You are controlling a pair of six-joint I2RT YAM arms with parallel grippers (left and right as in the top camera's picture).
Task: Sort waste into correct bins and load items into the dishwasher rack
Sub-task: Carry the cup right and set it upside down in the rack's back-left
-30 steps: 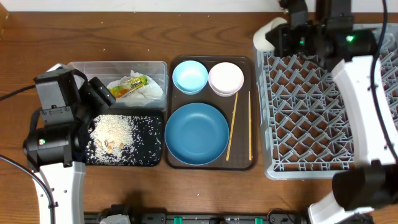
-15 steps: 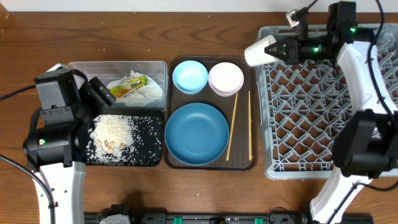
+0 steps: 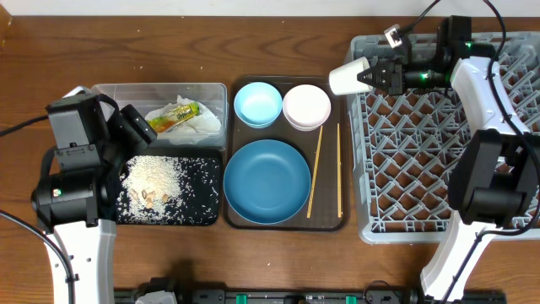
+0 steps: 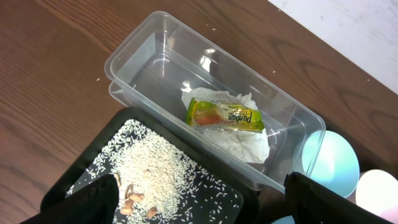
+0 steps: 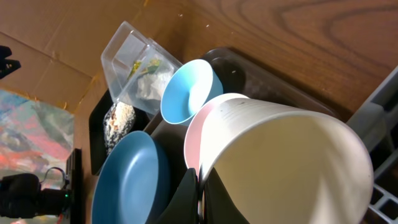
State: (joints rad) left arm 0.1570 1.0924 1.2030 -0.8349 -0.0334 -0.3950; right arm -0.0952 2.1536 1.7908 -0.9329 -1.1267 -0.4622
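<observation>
Cup (image 3: 346,78) held sideways — right end effector (image 3: 374,76), arm outstretched

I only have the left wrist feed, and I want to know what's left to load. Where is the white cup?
Observer: The right gripper holds the cup on its side at the rack's far-left corner, with its mouth pointing right.
Operator: What sits on the brown tray besides the two small bowls?
Observer: A big blue bowl on the near half of the tray, with the chopsticks to its right.
Operator: Are the chopsticks lying together?
Observer: No. They lie apart, roughly parallel, with bare tray between them.
</observation>
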